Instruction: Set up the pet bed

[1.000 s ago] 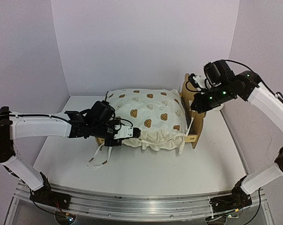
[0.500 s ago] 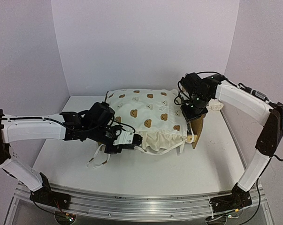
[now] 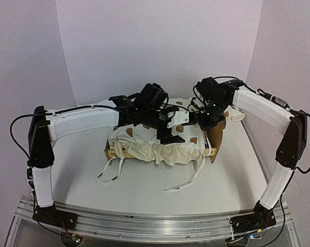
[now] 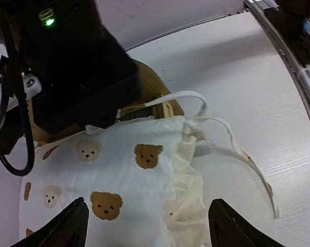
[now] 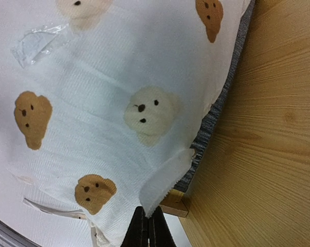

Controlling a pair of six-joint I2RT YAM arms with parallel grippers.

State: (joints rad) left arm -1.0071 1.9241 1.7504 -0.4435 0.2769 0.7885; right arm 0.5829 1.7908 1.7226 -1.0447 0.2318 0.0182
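The left end effector (image 4: 152, 229) stands wide, holding nothing, with the pet bed (image 3: 160, 146) right beneath it: the bear-print cushion (image 4: 119, 175) fills the space between its fingers, and cream ties (image 4: 237, 149) trail onto the bench (image 3: 144, 190) off to one side. The right end effector (image 5: 147, 226) is pinched shut (whether fabric is caught in it I cannot tell), its tips at the cushion's corner, the wooden headboard (image 5: 268, 128) just beside it
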